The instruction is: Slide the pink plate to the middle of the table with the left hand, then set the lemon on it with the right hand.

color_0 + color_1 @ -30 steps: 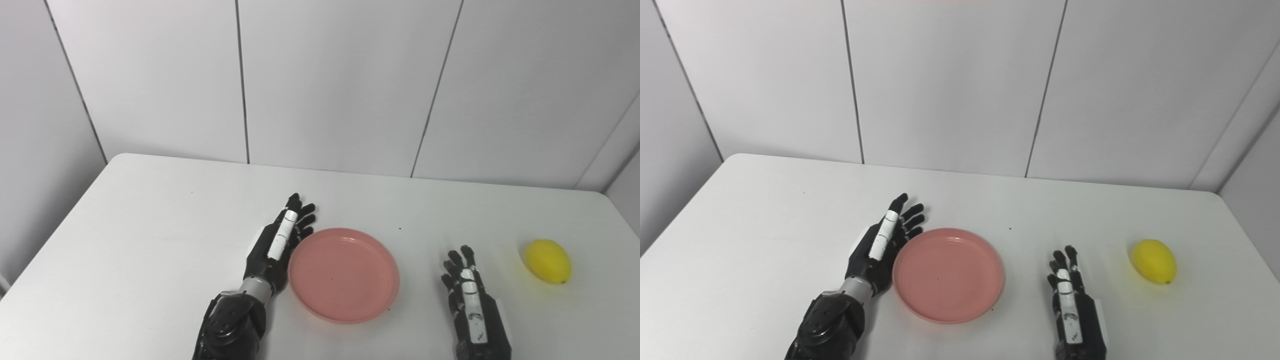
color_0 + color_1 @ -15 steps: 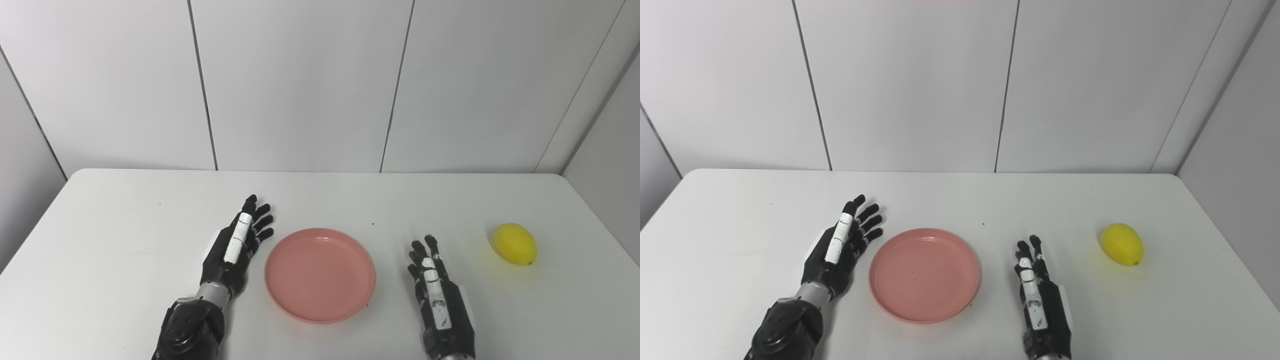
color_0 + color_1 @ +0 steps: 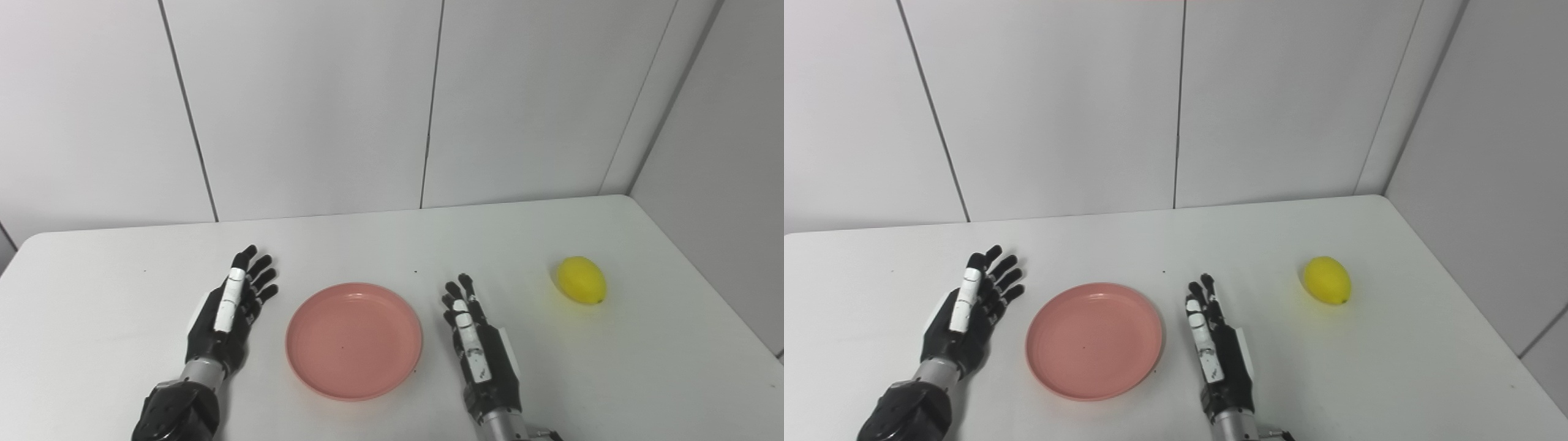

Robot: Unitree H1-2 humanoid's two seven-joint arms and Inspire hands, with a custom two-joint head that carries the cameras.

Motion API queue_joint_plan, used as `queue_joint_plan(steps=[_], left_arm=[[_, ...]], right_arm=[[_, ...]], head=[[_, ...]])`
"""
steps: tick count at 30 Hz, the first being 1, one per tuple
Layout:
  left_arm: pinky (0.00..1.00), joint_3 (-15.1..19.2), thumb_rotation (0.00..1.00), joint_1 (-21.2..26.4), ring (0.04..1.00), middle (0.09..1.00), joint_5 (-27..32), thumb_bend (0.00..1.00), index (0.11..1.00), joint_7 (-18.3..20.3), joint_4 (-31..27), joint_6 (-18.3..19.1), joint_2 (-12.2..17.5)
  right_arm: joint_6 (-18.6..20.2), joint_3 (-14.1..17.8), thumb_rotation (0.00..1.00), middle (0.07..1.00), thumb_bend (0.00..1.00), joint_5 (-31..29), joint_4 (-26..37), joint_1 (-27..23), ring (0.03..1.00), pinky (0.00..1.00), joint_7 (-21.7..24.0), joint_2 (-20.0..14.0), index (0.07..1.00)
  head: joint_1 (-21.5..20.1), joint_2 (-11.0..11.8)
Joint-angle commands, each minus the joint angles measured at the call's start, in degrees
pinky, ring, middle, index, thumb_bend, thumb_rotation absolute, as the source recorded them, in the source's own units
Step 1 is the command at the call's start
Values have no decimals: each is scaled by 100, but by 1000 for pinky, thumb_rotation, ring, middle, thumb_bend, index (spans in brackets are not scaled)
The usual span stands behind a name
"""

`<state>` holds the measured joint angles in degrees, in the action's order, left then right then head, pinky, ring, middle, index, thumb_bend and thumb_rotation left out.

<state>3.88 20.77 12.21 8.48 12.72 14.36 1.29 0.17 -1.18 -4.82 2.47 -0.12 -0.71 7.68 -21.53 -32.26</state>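
The pink plate (image 3: 354, 340) lies flat and bare on the white table (image 3: 643, 367), near the front. My left hand (image 3: 229, 312) rests open to the plate's left, a small gap away, fingers straight and pointing toward the wall. To the plate's right my right hand (image 3: 476, 349) stands open on its edge, close beside the rim and holding nothing. The yellow lemon (image 3: 581, 280) sits by itself farther right, well apart from the right hand.
A white panelled wall (image 3: 306, 104) runs behind the table, and a second wall closes in along the right. The table's right edge (image 3: 704, 275) passes just past the lemon.
The camera has swung to the right, shifting the whole picture left. My left hand has drawn away from the plate's rim. My right hand now stands closer to the plate.
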Motion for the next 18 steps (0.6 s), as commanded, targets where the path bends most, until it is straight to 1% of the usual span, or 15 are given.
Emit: queue_joint_plan(steps=[1,4,6,7,12,14,18], left_arm=[[908,33,800,-133,930,938,35,791,956,-22,233,187,67],[912,76,794,-118,933,944,72,789,969,23,261,218,74],[901,87,786,-107,929,938,71,806,962,37,275,235,78],[907,88,783,-105,930,937,73,817,961,42,274,244,79],[945,93,787,-82,940,944,129,807,978,69,323,235,79],[949,95,784,-75,939,942,142,810,967,80,355,221,71],[944,104,785,-91,947,951,173,827,981,80,318,283,32]], right_arm=[[-63,-28,827,958,756,23,-243,134,965,1000,-23,59,995],[-71,-42,830,958,759,82,-293,114,970,1000,-58,83,994],[-89,-45,828,958,766,104,-325,102,973,1000,-61,90,995],[-95,-47,830,959,762,115,-336,98,975,1000,-62,91,997],[-114,-44,833,961,762,206,-382,75,977,1000,-97,73,1000],[-110,-22,832,959,766,204,-380,72,975,1000,-110,67,999],[-80,60,814,966,760,113,-321,76,984,1000,-116,62,1000]], head=[[-69,6],[-205,32],[-234,43],[-234,43],[-268,79],[-256,96],[-258,121]])
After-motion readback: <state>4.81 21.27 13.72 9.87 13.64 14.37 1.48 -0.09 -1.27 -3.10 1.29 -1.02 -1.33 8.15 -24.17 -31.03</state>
